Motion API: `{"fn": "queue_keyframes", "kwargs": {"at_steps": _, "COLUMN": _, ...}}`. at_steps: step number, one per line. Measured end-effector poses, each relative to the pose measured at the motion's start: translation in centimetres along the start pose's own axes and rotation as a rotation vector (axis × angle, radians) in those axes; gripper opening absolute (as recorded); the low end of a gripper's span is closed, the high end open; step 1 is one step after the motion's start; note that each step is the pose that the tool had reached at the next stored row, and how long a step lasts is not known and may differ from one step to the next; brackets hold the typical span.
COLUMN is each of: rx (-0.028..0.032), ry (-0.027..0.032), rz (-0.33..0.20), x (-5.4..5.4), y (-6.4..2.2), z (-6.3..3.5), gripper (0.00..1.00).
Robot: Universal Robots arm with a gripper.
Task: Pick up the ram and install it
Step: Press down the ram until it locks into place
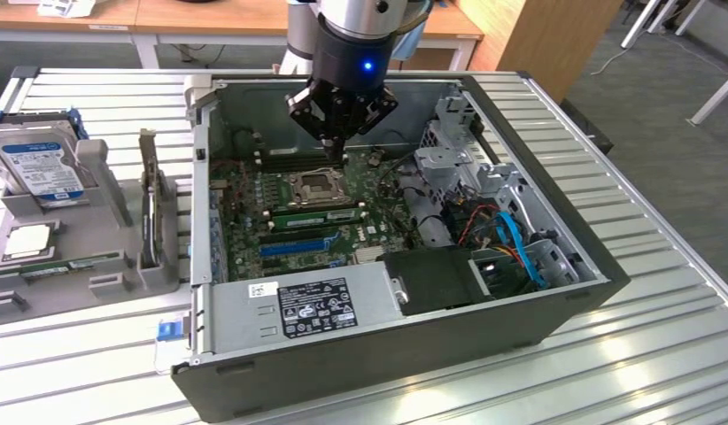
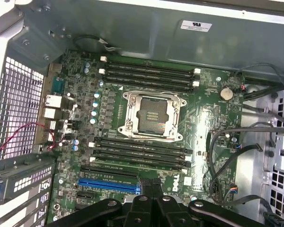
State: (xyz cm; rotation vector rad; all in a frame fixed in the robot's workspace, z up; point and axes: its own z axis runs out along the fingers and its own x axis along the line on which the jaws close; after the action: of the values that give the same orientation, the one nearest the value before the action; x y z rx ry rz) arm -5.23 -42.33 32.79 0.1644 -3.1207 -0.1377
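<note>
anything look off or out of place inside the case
The CPU socket sits bare, with no chip or cooler on it. A green ram stick already sits in a slot beside the socket. The gripper hangs above the motherboard. Nothing looks broken or spilled.

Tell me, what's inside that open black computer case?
Inside the open black computer case lies a green motherboard with an empty silver processor socket, black memory slots and a blue expansion slot. The black end effector hides part of it.

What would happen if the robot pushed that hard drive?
The hard drive is a metal-looking block, so probably stiff and heavy for its size. It leans in a grey holder, so a push likely wouldn't tip it.
</note>
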Motion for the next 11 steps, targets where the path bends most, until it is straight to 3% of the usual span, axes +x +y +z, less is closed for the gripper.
{"fn": "queue_keyframes", "kwargs": {"at_steps": 2, "rx": 0.0022, "ry": 0.0006, "rz": 0.000, "x": 0.00, "y": 0.00, "z": 0.00, "gripper": 0.10}}
{"fn": "queue_keyframes", "kwargs": {"at_steps": 10, "rx": 0.0364, "ry": 0.0087, "rz": 0.004, "x": 0.00, "y": 0.00, "z": 0.00, "gripper": 0.10}}
{"fn": "queue_keyframes", "kwargs": {"at_steps": 11, "rx": 0.0379, "ry": 0.0087, "rz": 0.006, "x": 0.00, "y": 0.00, "z": 0.00, "gripper": 0.10}}
